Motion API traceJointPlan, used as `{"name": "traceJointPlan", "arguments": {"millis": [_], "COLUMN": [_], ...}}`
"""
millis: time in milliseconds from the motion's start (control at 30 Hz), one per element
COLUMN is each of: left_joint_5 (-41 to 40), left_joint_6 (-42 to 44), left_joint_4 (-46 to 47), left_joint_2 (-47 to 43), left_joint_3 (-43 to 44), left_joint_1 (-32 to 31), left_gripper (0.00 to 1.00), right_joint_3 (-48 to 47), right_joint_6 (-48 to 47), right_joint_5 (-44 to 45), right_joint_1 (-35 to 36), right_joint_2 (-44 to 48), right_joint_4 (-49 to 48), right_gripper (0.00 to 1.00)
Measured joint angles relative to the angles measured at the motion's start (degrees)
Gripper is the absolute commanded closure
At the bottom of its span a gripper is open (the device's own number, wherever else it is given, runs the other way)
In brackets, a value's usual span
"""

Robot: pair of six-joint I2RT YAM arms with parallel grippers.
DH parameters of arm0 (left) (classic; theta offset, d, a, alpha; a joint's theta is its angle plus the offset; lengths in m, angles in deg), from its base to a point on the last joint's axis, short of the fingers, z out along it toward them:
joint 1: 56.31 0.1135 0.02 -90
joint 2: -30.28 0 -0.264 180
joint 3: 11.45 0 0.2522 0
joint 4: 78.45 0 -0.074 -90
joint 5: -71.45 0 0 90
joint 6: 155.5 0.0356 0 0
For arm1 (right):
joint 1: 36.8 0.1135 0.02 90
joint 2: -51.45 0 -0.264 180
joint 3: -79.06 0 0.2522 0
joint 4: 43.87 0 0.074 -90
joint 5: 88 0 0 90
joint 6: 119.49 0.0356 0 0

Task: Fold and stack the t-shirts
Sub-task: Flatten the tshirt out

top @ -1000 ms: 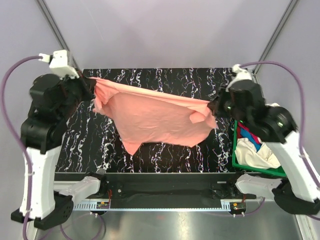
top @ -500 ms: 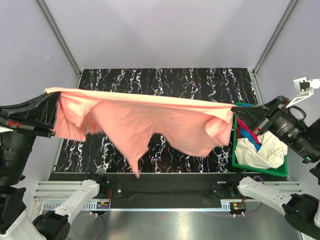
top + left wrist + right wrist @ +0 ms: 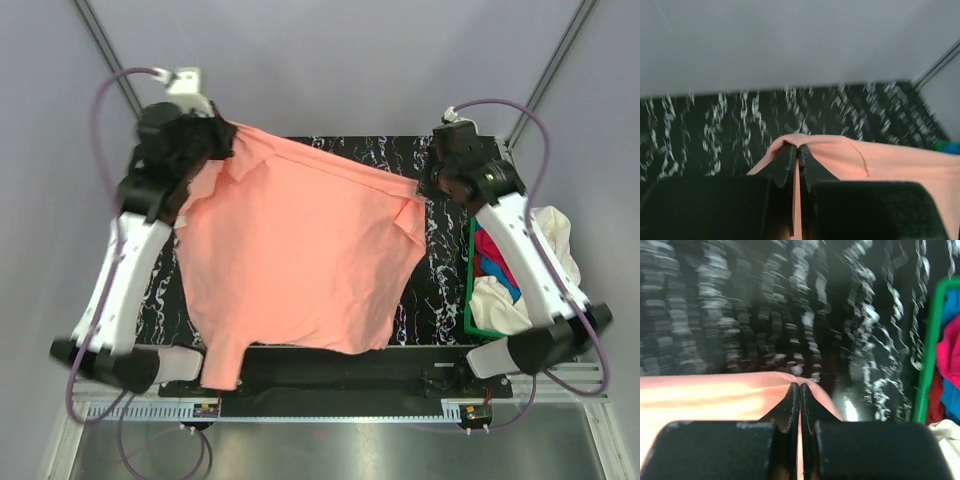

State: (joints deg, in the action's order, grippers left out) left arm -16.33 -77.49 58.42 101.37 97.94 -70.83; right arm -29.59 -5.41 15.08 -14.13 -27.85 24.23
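Observation:
A salmon-pink t-shirt (image 3: 300, 250) hangs spread between both arms over the black marbled table (image 3: 440, 290), its lower edge reaching past the table's near edge. My left gripper (image 3: 228, 135) is shut on the shirt's far left corner (image 3: 805, 142). My right gripper (image 3: 424, 188) is shut on its far right corner (image 3: 790, 377). In each wrist view the pink cloth (image 3: 890, 160) drapes over the closed fingertips. Other t-shirts, cream-white (image 3: 505, 300), magenta (image 3: 950, 352) and blue (image 3: 495, 268), lie bunched in the green basket (image 3: 470, 310) at the right.
The green basket's rim (image 3: 926, 355) stands close to the right of my right gripper. A cream-white cloth (image 3: 560, 240) hangs over the basket's outer side. Grey walls and slanted frame posts (image 3: 105, 50) enclose the table at the back.
Both arms swung from wide apart slightly down and toward the table's far side, closer together. The pink shirt now lies spread down over the table instead of stretched in a band.

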Motion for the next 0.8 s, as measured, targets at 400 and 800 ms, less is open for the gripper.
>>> {"name": "traceJointPlan", "arguments": {"millis": [400,800], "left_joint_5": [-12.22,-7.8], "left_joint_6": [-0.28,-12.22], "left_joint_4": [-8.85,-7.63], "left_joint_2": [44.87,-1.79], "left_joint_3": [8.17,-31.15], "left_joint_1": [0.52,0.66], "left_gripper": [0.26,0.41], "right_joint_3": [-24.06,5.95], "right_joint_6": [-6.12,-4.48], "right_joint_5": [-3.61,-10.16], "right_joint_1": [-15.78,-13.86], "right_joint_2": [-45.4,-25.49], "right_joint_4": [0.11,3.32], "right_gripper": [0.4,0.37]}}
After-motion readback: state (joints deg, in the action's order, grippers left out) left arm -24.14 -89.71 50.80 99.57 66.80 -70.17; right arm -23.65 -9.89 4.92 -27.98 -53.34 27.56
